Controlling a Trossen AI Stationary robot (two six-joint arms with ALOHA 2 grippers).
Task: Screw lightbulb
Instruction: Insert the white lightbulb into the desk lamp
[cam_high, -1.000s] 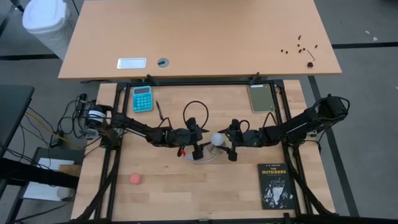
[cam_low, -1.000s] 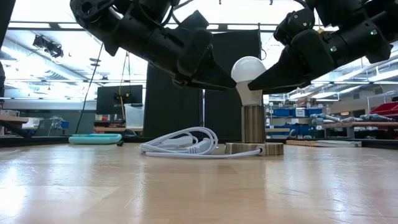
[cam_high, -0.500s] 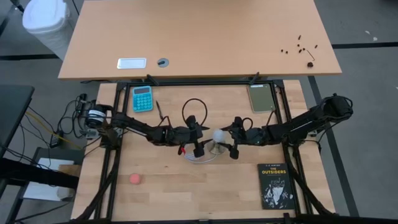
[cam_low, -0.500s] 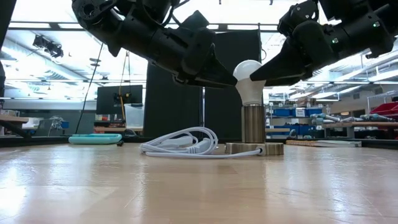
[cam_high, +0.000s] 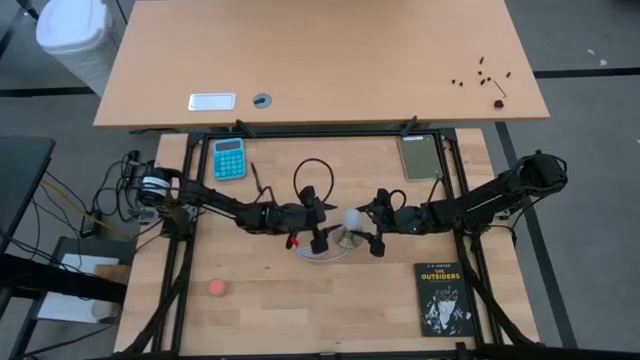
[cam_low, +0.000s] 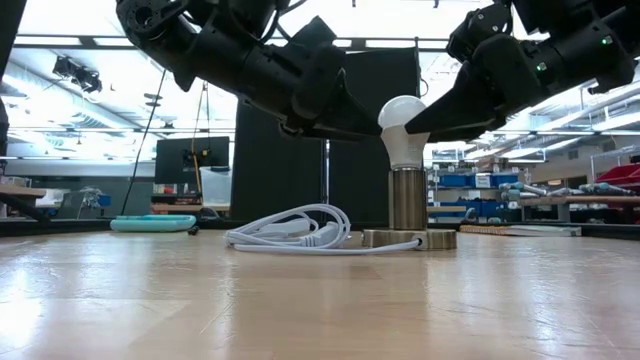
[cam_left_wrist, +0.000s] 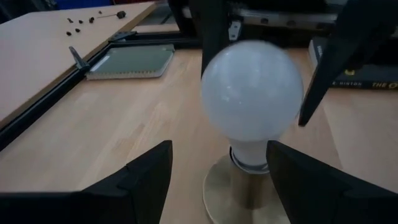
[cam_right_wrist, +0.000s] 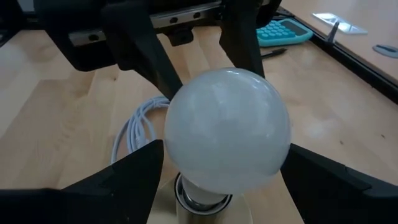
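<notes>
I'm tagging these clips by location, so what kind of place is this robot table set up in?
Most likely a lab or workshop. The low view shows shelving with blue bins behind the table, a monitor on a bench and open ceiling lights. The high view shows a second desk beside the wooden table and loose cables on the floor.

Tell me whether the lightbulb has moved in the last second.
Yes. In the low view the lightbulb has dropped from tilted above the metal socket to upright in it, shifting slightly right.

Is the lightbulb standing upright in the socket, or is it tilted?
Upright. In the low view the lightbulb stands straight on the socket, its neck seated in the top. How deep it is screwed in, cannot tell.
</notes>
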